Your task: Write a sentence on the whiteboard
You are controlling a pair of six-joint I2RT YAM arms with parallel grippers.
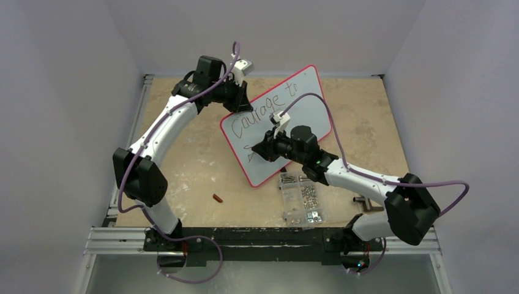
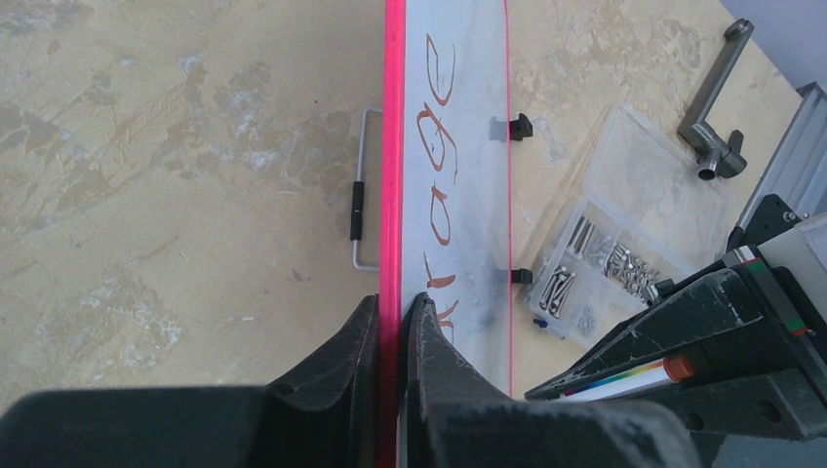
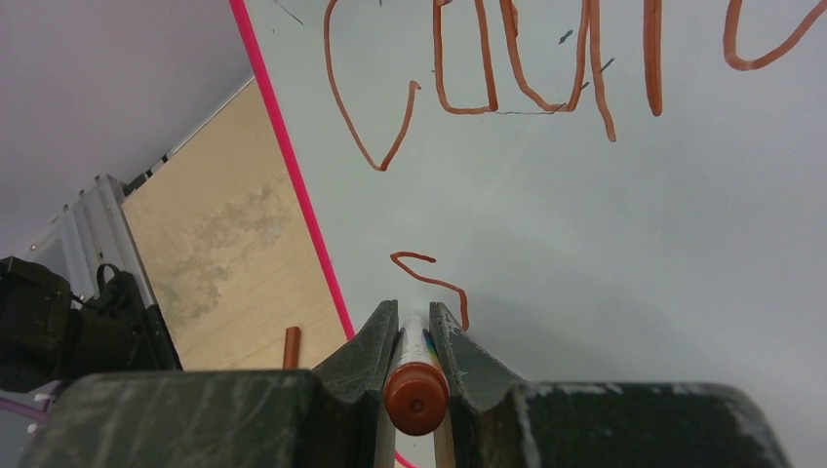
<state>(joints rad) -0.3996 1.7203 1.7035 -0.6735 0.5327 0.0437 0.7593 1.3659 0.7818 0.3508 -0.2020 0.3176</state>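
Observation:
The whiteboard (image 1: 294,113) stands tilted on the table, white with a pink rim. My left gripper (image 1: 237,101) is shut on that rim (image 2: 393,312), one finger on each face of the board (image 2: 478,146). The sentence (image 1: 263,110) reads "Courage to" in brown-red marker (image 2: 439,136). Below it a small "S" stroke (image 3: 434,278) starts a second line. My right gripper (image 1: 260,149) is shut (image 3: 413,317) on a white marker with a brown-red end (image 3: 414,390). Its hidden tip points at the board (image 3: 634,244) beside the "S".
A clear compartment box of screws (image 1: 301,199) lies just below the board's lower corner (image 2: 605,253). A grey metal crank (image 1: 365,203) rests by the right arm. The brown marker cap (image 1: 217,198) lies loose on the table. A wire stand (image 2: 361,195) sticks out behind the board.

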